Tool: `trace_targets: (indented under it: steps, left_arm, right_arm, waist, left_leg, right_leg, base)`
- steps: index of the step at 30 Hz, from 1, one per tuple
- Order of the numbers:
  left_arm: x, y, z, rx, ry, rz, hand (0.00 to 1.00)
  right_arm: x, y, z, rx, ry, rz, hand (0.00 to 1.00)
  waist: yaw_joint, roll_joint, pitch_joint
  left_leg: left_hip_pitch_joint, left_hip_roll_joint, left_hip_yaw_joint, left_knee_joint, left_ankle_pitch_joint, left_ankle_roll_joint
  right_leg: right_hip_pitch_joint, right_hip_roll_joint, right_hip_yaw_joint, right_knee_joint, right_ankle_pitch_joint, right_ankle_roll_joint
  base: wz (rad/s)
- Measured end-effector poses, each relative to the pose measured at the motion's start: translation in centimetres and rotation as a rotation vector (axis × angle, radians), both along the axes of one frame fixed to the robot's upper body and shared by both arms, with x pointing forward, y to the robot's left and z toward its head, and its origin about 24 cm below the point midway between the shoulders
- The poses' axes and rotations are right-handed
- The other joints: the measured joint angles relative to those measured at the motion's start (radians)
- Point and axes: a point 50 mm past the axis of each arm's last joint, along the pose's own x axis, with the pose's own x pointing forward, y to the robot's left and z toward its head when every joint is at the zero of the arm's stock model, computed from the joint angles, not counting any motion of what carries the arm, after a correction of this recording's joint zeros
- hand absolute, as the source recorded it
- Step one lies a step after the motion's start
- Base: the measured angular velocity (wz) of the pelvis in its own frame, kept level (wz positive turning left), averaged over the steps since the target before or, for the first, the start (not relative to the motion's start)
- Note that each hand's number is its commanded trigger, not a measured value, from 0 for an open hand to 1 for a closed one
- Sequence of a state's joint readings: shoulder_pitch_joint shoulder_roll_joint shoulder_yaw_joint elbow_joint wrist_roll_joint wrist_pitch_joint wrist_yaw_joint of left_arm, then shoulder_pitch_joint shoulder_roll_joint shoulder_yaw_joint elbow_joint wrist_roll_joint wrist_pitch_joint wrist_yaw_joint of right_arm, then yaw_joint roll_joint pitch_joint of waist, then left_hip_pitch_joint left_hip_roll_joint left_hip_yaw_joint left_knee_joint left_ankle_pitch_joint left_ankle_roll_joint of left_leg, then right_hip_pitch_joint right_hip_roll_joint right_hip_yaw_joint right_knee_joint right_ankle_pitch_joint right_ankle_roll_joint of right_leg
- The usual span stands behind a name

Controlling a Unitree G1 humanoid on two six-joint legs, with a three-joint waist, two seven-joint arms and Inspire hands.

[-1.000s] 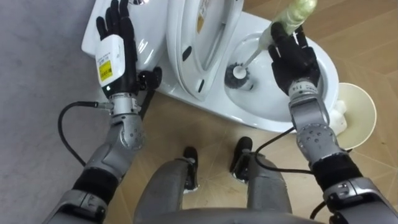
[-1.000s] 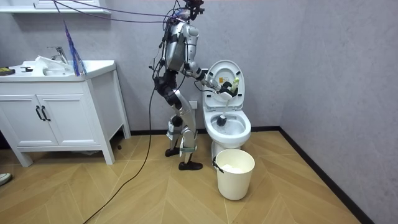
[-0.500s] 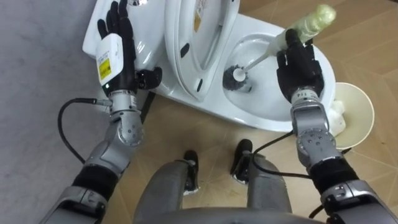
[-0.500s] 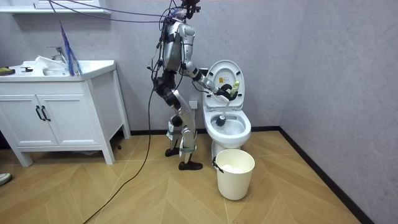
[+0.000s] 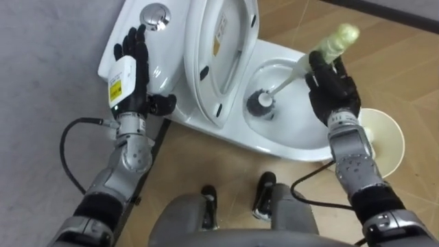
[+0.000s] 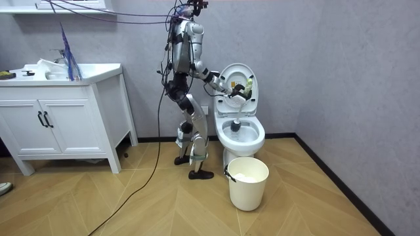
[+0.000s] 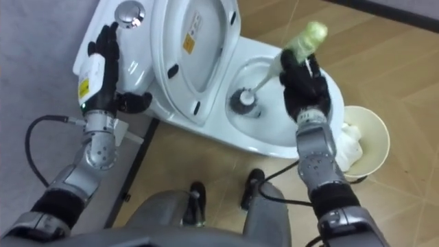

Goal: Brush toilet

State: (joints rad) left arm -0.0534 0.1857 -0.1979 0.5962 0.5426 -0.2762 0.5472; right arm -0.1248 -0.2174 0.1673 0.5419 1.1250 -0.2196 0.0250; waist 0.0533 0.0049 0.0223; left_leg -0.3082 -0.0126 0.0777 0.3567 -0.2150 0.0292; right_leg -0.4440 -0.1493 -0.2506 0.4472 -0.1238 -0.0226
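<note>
**A:** Where is the brush?

**B:** In the right hand (image 5: 334, 92). The fingers are curled round the upper part of the brush (image 5: 287, 78) handle. The pale yellow-green grip sticks out past the fist, on the side away from the robot.

**A:** And the bristle end?

**B:** Down and to the left of that hand, low inside the bowl (image 5: 291, 115) of the toilet (image 5: 288, 145). The shaft slants from the fist into the bowl, and the dark round head sits near the bottom. I can't tell whether it presses on the porcelain.

**A:** The lid?

**B:** The lid (image 5: 219, 48) is raised and stands between the two hands.

**A:** What about the left hand?

**B:** The left hand (image 5: 130, 65) is stretched out with straight fingers, back upward, over the top of the tank (image 5: 164, 51). It holds nothing. The flush button (image 5: 155, 12) lies just beyond its fingertips, a little to the right. I can't tell whether the palm actually rests on the tank.

**A:** Anything else near the right hand?

**B:** A cream bucket (image 5: 387, 134) stands on the wooden floor (image 5: 226, 165), just beside the right wrist and close to the toilet's front. Something white lies in it.

**A:** How does the robot stand?

**B:** On both feet at the toilet's side, on the room view's left of it, with both arms reaching over it. A white cabinet (image 6: 59, 124) with a sink is well apart, further to the room view's left.
</note>
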Motion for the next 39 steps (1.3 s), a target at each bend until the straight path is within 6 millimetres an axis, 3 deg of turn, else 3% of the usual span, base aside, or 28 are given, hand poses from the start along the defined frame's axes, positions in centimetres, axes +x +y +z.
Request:
trace_targets:
  steps: [3,4,7,11,15,19,25,29,31,34,39]
  left_arm:
    - [-1.7,0.7,-0.8,0.003,0.04,0.002,0.0]
    - [-2.8,1.1,-1.2,0.006,0.057,0.013,0.0]
    - [-4.6,1.9,-2.2,0.013,0.107,0.033,0.0]
    - [-6.8,2.6,-3.4,0.022,0.17,0.066,0.0]
    - [-10.5,4.6,-4.8,0.008,0.268,0.208,0.0]
    - [-14.9,6.5,-6.0,-0.005,0.362,0.383,0.0]
    - [-18.7,7.5,-7.2,-0.146,0.423,0.677,0.0]
    - [-22.2,8.3,-8.6,-0.206,0.538,0.871,0.0]
    - [-25.2,8.8,-9.4,-0.217,0.654,1.01,0.0]
    - [-27.9,9.1,-9.7,-0.217,0.775,1.088,0.0]
    - [-28.5,9.0,-10.0,-0.249,0.854,1.082,0.0]
  right_arm:
    - [-1.0,-0.4,0.8,-0.172,-0.028,0.06,1.0]
    - [-1.3,-0.5,1.2,-0.198,-0.04,0.057,1.0]
    - [-2.3,-1.3,1.7,-0.226,-0.055,0.021,1.0]
    - [-2.9,-2.0,2.5,-0.309,-0.06,-0.009,1.0]
    - [-3.1,-2.4,4.3,-0.324,-0.115,-0.07,1.0]
    - [-3.1,-2.8,5.8,-0.334,-0.169,-0.109,1.0]
    - [-3.2,-3.4,6.1,-0.361,-0.144,-0.179,1.0]
    - [-3.3,-4.2,6.7,-0.368,-0.146,-0.23,1.0]
    - [-3.3,-5.0,7.2,-0.374,-0.148,-0.263,1.0]
    - [-3.9,-6.0,7.4,-0.463,-0.126,-0.299,1.0]
    - [-4.0,-6.2,7.4,-0.489,-0.119,-0.314,1.0]
  waist:
    - [0.003,-0.006,-0.0064]
    - [0.002,-0.011,-0.0177]
    - [0.005,-0.018,-0.0217]
    - [0.014,-0.014,-0.0241]
    - [0.027,-0.011,-0.0235]
    - [0.07,-0.014,-0.024]
    - [0.124,-0.005,-0.0224]
    - [0.122,-0.003,-0.0222]
    - [0.12,-0.006,-0.0216]
    - [0.109,-0.011,-0.0211]
    - [0.06,-0.009,-0.0187]
  left_leg:
    - [0.078,0.006,0.0,-0.049,0.004,-0.004]
    - [0.107,0.012,0.0,-0.072,0.006,-0.007]
    - [0.177,0.02,-0.018,-0.092,0.006,-0.008]
    - [0.265,0.024,-0.014,-0.142,0.006,-0.008]
    - [0.326,0.03,-0.025,-0.172,0.006,-0.009]
    - [0.356,0.04,-0.028,-0.197,0.002,-0.015]
    - [0.368,0.051,-0.04,-0.194,-0.001,-0.021]
    - [0.385,0.052,-0.034,-0.198,-0.003,-0.024]
    - [0.395,0.053,-0.025,-0.207,-0.007,-0.028]
    - [0.409,0.052,-0.022,-0.211,-0.009,-0.028]
    - [0.409,0.054,-0.009,-0.209,-0.013,-0.029]
  right_leg:
    - [0.079,0.022,-0.004,-0.051,0.002,0.004]
    - [0.107,0.034,-0.003,-0.075,0.004,0.007]
    - [0.195,0.046,-0.024,-0.118,0.0,0.013]
    - [0.262,0.048,-0.026,-0.124,-0.022,0.023]
    - [0.322,0.055,-0.026,-0.145,-0.032,0.028]
    - [0.349,0.072,-0.034,-0.17,-0.031,0.028]
    - [0.378,0.082,-0.048,-0.191,-0.026,0.026]
    - [0.394,0.084,-0.046,-0.191,-0.029,0.024]
    - [0.394,0.09,-0.028,-0.19,-0.03,0.024]
    - [0.407,0.092,-0.024,-0.192,-0.031,0.025]
    - [0.407,0.098,-0.014,-0.194,-0.03,0.023]
  base:
    - [-0.05]
    - [-0.11]
    - [0.07]
    - [0.04]
    - [-0.02]
    - [0.03]
    - [0.09]
    - [-0.02]
    - [-0.16]
    - [-0.05]
    - [-0.04]
